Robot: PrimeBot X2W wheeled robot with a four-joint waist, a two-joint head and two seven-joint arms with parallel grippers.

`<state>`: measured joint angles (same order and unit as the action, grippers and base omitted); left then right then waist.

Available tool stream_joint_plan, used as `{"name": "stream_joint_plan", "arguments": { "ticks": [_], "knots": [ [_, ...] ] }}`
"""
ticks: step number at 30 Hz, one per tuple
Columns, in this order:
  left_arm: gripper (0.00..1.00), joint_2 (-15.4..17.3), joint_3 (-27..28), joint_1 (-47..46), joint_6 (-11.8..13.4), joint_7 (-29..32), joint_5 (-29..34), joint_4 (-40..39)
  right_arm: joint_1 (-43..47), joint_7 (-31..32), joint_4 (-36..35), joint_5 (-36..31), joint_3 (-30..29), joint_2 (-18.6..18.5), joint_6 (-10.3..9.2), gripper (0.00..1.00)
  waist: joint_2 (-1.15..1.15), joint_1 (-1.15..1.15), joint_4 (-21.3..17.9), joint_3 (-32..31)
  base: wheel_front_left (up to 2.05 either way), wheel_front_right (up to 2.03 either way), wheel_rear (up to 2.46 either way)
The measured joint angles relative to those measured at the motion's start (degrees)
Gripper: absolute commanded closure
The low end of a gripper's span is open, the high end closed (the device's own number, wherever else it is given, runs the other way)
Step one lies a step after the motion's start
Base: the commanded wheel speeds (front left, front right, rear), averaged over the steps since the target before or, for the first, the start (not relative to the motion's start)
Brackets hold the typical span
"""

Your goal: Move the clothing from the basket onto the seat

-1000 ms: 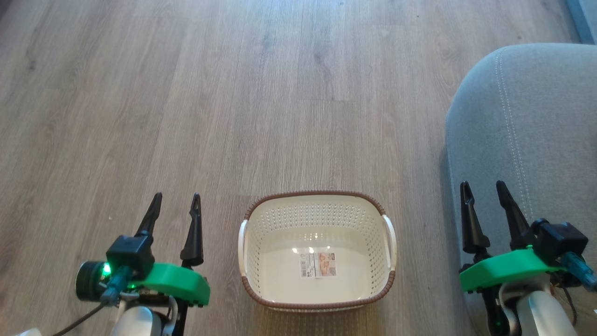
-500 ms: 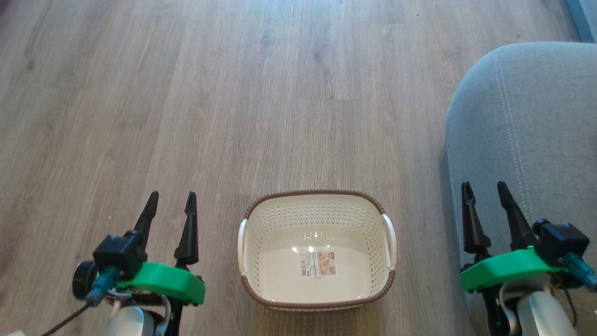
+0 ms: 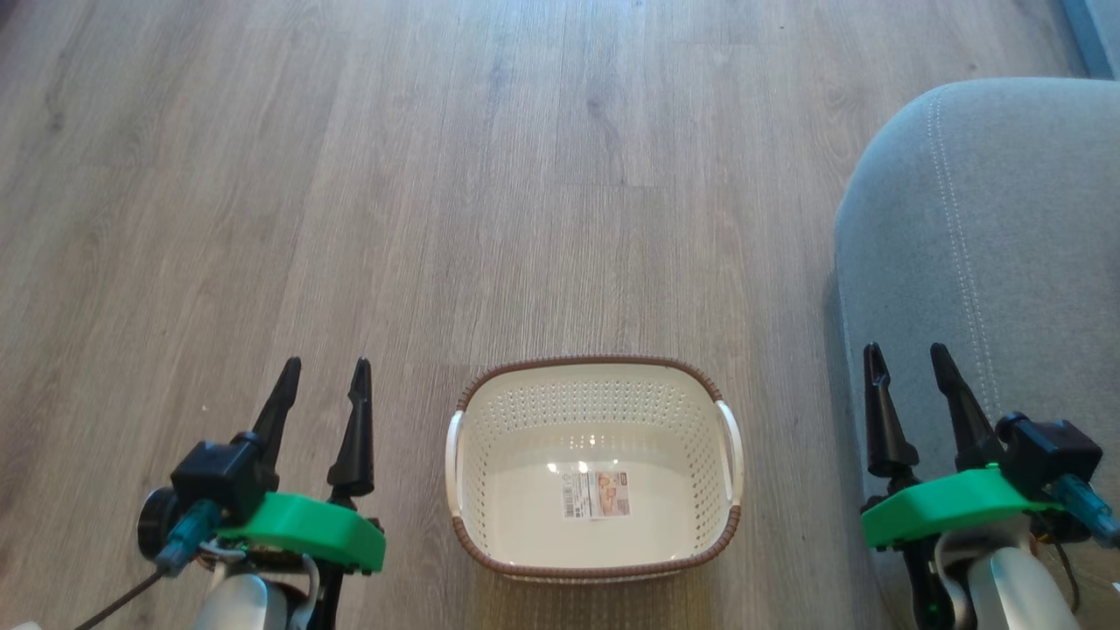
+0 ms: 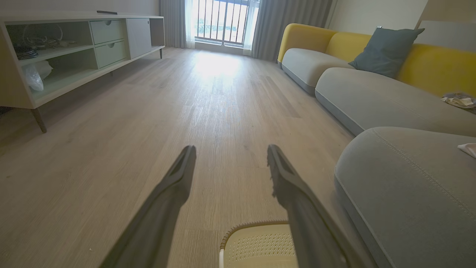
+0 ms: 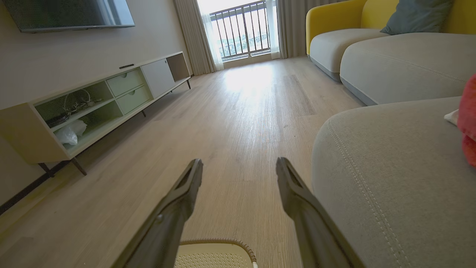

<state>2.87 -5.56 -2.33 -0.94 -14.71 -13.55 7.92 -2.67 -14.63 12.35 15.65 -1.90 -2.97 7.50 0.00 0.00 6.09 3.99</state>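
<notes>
Red fabric at the far right edge of the right wrist view is the clothing point(image 5: 469, 119), lying on the grey seat point(image 3: 989, 219) with a white bit just beside it. The frame cuts it off, so I can't tell how many pieces there are or how they're folded. The basket point(image 3: 595, 360) sits on the wood floor point(image 3: 437, 175) between the arms with nothing in it; its label sticker point(image 3: 598, 495) is bare on the bottom. Judged from that, the move has not been done yet.

Left gripper point(image 3: 327, 363) hangs over the floor left of the basket, fingers apart and holding nothing. Right gripper point(image 3: 905, 350) is over the seat's near edge, fingers also spread and empty.

Handling: the clothing is likely light, limp and not fragile. It will drape and trail when lifted. Best to pinch a raised fold or bunched ridge, not a flat layer or a loose hem, or only part comes up. The seat is soft, so pressing down will sink the fingers in. The basket is stiff light plastic and may slide on the floor if bumped.
</notes>
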Motion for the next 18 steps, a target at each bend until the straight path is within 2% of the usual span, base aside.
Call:
{"name": "stream_joint_plan", "arguments": {
  "ticks": [18],
  "knots": [
    [0.00,0.0,0.0,0.0,-0.4,0.0,-0.6,0.2,-0.1,0.0,0.2,-0.1,0.7,0.0,0.00,0.00,0.00,0.00,-0.9,0.4,0.00,0.00,0.00]
  ]
}}
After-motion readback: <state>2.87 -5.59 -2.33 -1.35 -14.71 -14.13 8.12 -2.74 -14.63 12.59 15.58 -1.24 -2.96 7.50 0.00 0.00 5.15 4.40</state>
